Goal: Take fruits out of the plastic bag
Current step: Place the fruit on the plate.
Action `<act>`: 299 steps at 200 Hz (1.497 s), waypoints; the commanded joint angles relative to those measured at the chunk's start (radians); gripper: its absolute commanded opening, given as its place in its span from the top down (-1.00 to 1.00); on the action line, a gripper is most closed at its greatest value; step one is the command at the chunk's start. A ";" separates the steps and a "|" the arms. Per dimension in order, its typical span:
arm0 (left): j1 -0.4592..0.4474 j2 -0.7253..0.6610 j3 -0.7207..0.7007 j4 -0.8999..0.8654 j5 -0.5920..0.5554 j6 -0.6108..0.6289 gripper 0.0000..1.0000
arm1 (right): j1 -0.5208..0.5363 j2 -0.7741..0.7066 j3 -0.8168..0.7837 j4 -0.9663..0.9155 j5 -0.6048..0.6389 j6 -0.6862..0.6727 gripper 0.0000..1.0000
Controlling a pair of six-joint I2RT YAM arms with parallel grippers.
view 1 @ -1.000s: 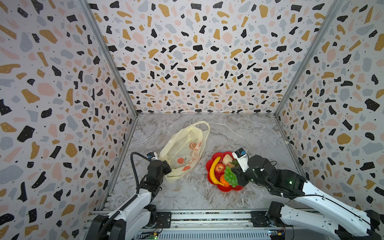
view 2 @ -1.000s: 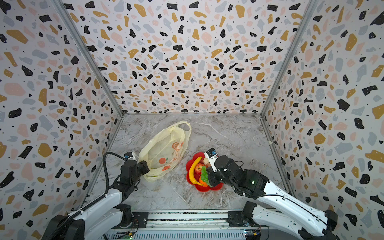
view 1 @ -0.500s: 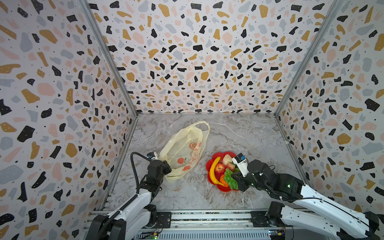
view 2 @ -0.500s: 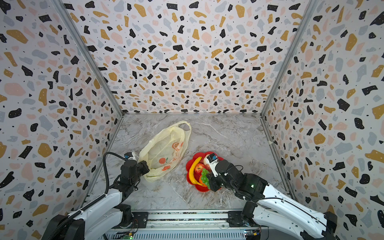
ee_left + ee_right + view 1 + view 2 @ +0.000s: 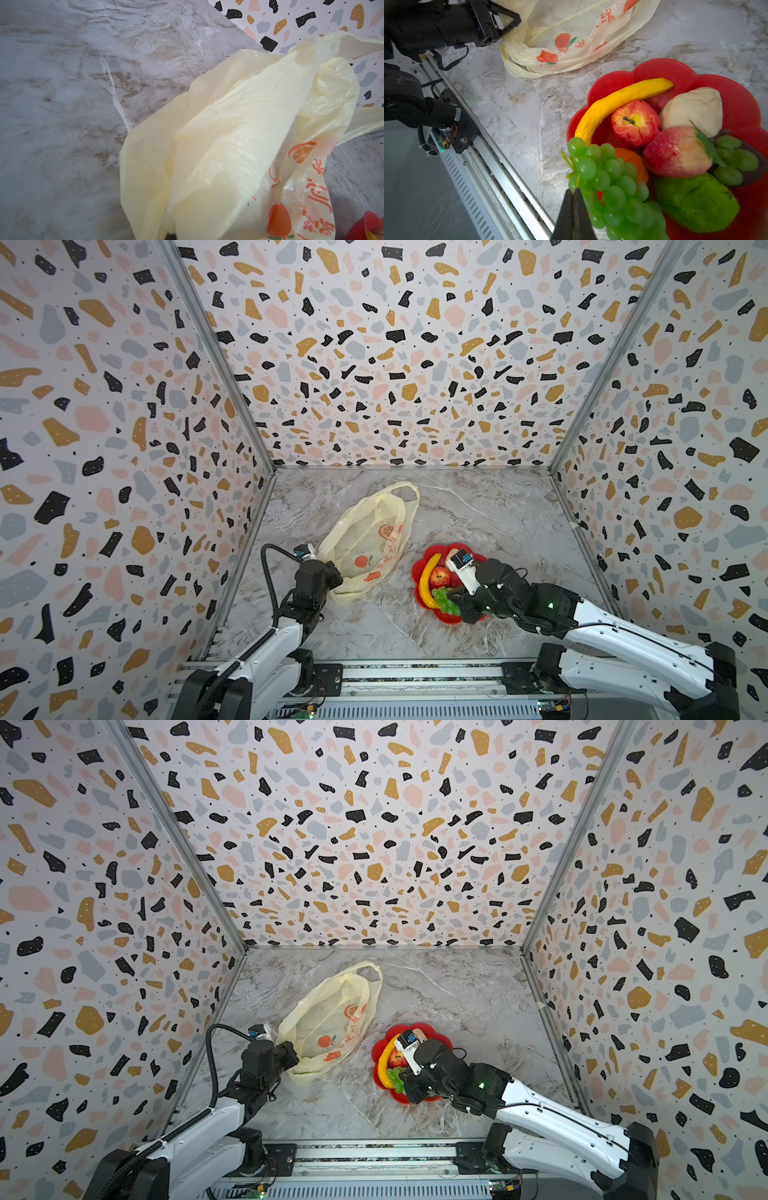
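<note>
Left gripper (image 5: 337,578) hasn't moved, jaws clamped on the near corner of the bag (image 5: 368,537), which lies slack and see-through on the table with no lump inside. Fruits (image 5: 635,122) sit piled on the plate (image 5: 417,572) just right of it. Right gripper (image 5: 573,197) has lowered the grapes (image 5: 608,180) onto the plate, jaws closed. Unloading looks done.

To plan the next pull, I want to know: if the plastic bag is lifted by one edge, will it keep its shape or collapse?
Probably collapse: the plastic bag lies flat, crinkled and folded. It looks thin and translucent, so likely very light. Its smooth film might slip.
</note>
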 commanded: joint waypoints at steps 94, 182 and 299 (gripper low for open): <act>-0.005 -0.002 0.019 0.040 -0.006 0.014 1.00 | 0.008 0.117 0.016 0.039 0.167 -0.011 0.74; -0.005 -0.006 0.020 0.036 -0.003 0.014 1.00 | -0.080 0.119 0.041 0.069 0.184 -0.013 0.97; -0.005 -0.008 0.018 0.039 0.012 0.016 1.00 | -0.072 0.182 0.058 0.141 0.113 -0.079 0.62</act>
